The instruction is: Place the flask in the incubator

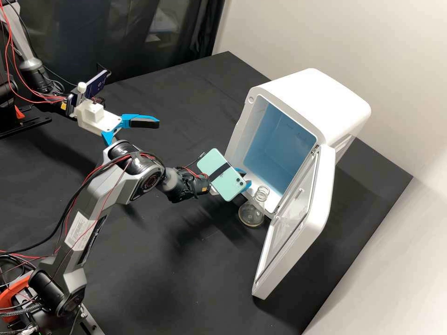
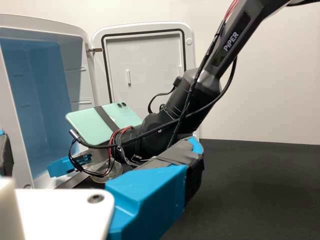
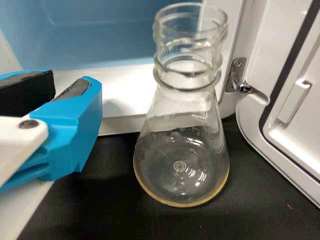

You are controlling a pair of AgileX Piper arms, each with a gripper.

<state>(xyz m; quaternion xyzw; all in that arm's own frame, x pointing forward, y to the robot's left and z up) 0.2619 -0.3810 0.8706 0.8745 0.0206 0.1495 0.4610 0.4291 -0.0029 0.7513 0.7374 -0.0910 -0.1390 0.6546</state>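
A clear glass conical flask [image 1: 253, 209] [image 3: 182, 150] stands upright and uncapped on the black bench, just outside the incubator's open mouth and near the door hinge. The white incubator [image 1: 321, 102] has a blue inside [image 2: 30, 100], and its door [image 1: 298, 218] is swung wide toward the front. My right gripper [image 1: 241, 174] [image 3: 57, 90] hovers low beside the flask, apart from it; its fingers stand nearly together with nothing between them. My left gripper [image 1: 132, 132] is raised far back to the left, open and empty, facing the incubator.
A mint-green phone [image 1: 221, 174] is strapped to the right arm's wrist, and a dark blue one [image 1: 95, 83] sits on the left arm. Red cables and arm bases crowd the bench's left side. The bench edge [image 1: 372, 232] runs close behind the incubator.
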